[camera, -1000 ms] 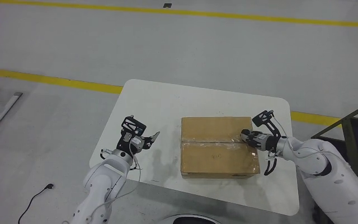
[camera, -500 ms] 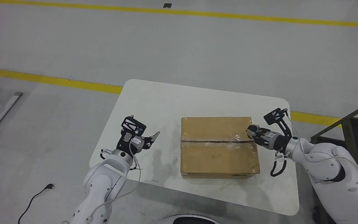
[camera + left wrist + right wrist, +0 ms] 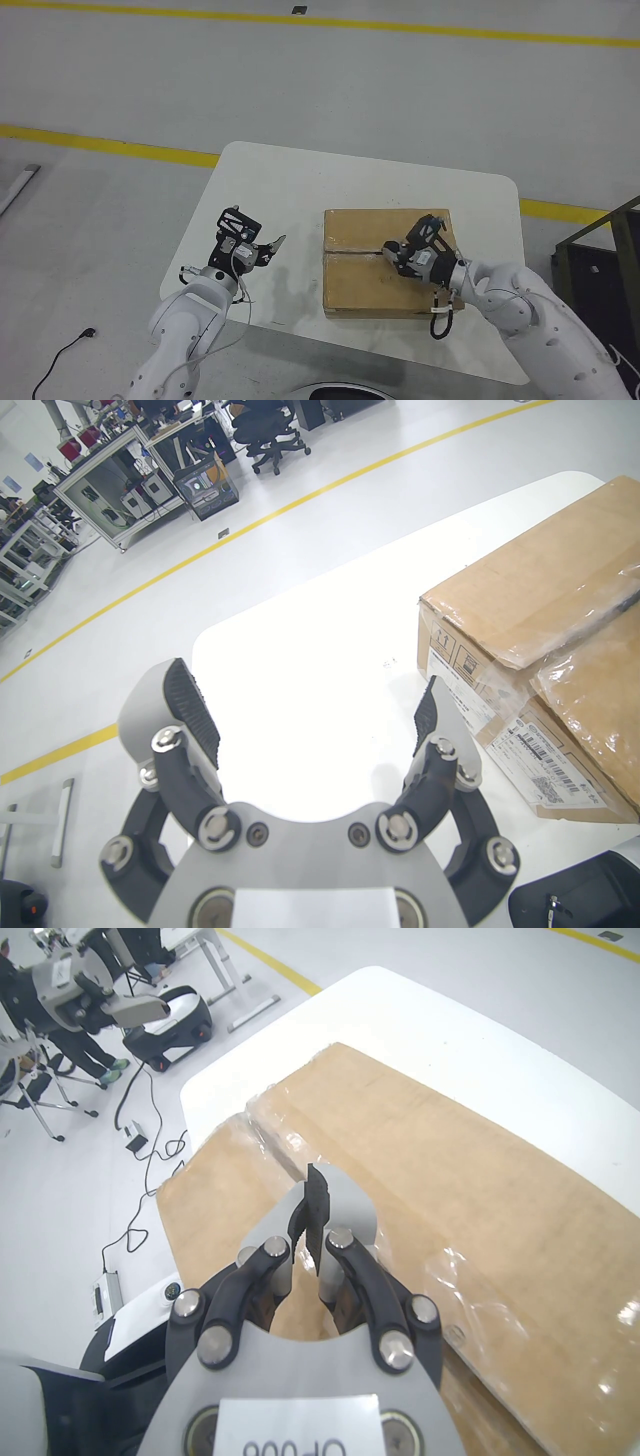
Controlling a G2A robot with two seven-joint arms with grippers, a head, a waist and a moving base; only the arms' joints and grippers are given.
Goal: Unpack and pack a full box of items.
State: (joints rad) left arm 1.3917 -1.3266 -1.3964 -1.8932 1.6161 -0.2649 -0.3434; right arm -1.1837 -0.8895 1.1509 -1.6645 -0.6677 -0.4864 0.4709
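A closed brown cardboard box (image 3: 365, 290) lies on the white table (image 3: 290, 190), its top seam (image 3: 350, 253) covered with crinkled clear tape (image 3: 272, 1128). My right gripper (image 3: 392, 256) is over the middle of the box, right at the seam, with its fingers pressed together; nothing visible sits between the fingertips (image 3: 314, 1198). My left gripper (image 3: 262, 247) hovers above the table left of the box, open and empty (image 3: 305, 685). From the left wrist view the box's labelled end face (image 3: 505, 725) is close to the gripper.
Bare table surface surrounds the box on all sides, widest on the left and far side. The table's rounded edges (image 3: 240, 150) are near. A metal frame (image 3: 610, 240) stands off the table's right side.
My right gripper drew back past the box's right end, then swung left over the box top to the middle of the seam. The left arm has not moved.
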